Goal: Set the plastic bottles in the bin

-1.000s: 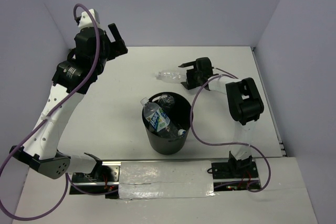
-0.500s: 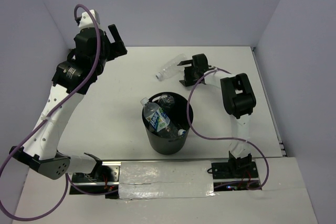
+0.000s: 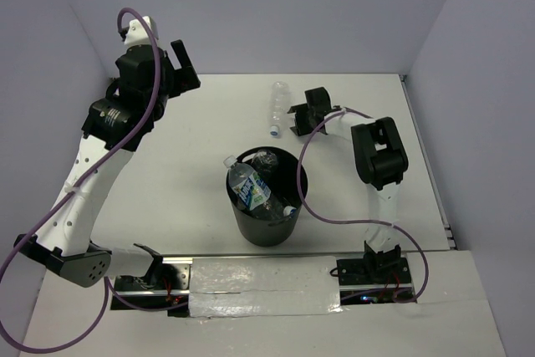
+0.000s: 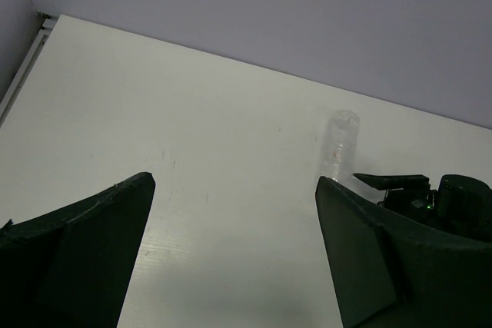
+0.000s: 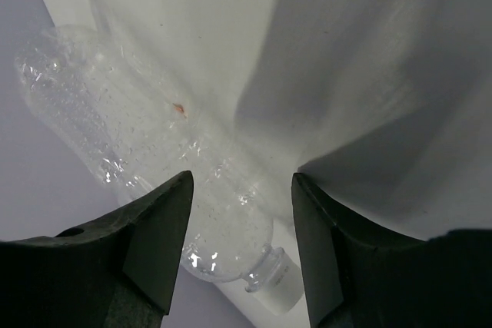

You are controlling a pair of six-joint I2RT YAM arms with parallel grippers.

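A clear plastic bottle (image 3: 277, 104) with a pale cap is at the back of the table, its cap end toward the bin. My right gripper (image 3: 292, 114) is part open around it; in the right wrist view the bottle (image 5: 154, 136) has its shoulder and neck between my fingers, gripper (image 5: 242, 178). The black bin (image 3: 303, 183) stands mid-table and holds a blue-and-white labelled bottle (image 3: 251, 190) and other clear ones (image 3: 266, 159). My left gripper (image 3: 185, 60) hangs high at the back left, open and empty (image 4: 234, 182); its view shows the same bottle (image 4: 340, 140) far off.
Purple walls close the table at the back and both sides. A white rail (image 3: 447, 223) runs along the right edge. Purple cables (image 3: 313, 206) loop from the right arm past the bin. A taped strip (image 3: 267, 286) lies between the arm bases.
My right gripper has gone from open to part open round the bottle. The bottle swung from lying crosswise to pointing its cap toward the bin. The left arm has barely moved.
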